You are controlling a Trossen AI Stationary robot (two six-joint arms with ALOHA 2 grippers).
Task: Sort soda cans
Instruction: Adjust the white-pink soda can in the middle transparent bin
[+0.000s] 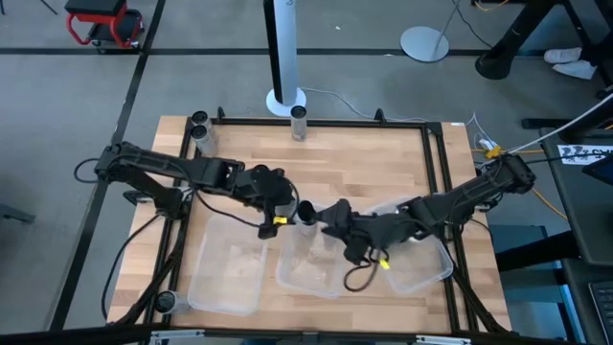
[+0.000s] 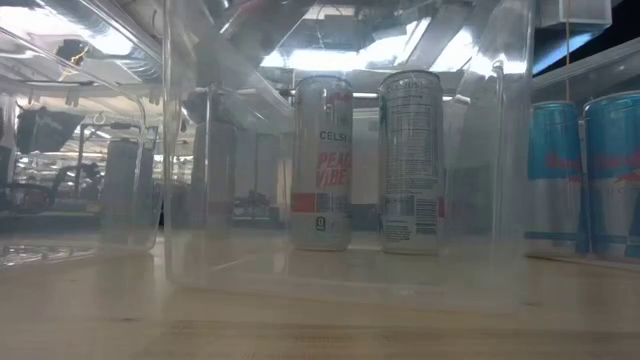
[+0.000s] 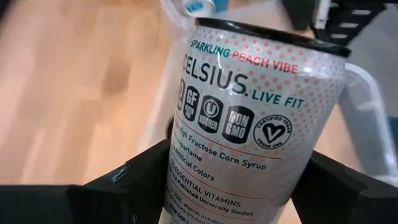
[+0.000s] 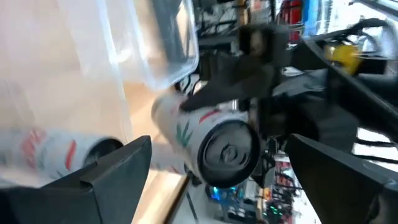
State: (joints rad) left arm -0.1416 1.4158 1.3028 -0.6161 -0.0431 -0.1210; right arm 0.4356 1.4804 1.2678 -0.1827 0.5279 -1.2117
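A white Celsius can with a black top [image 3: 249, 112] stands between my left gripper's [image 3: 239, 183] fingers; from above the can [image 1: 306, 212] is at the far rim of the middle clear bin [image 1: 311, 273]. My left gripper [image 1: 289, 208] is shut on it. My right gripper [image 1: 332, 223] is open just right of that can, fingers spread wide; its wrist view [image 4: 217, 165] looks at the can's top [image 4: 230, 146]. Two more white cans [image 2: 320, 165] [image 2: 410, 160] stand upright on the floor of a clear bin. Blue-white cans [image 2: 585, 175] stand farther right. My left gripper pinches the Celsius can by its side wall [image 3: 186, 186], one finger [image 3: 134, 180] on each side, below the can's printed middle. The fingers come slanting down from the table's left. The can is roughly upright, top up; it is lifted well clear of the table.
Three clear bins lie side by side along the near edge: left [image 1: 230, 268], middle, right [image 1: 426, 264]. Loose cans stand at the far edge [image 1: 201, 131] [image 1: 299, 120] and one at the near left corner [image 1: 167, 302]. A black frame [image 1: 436, 172] borders the wooden table.
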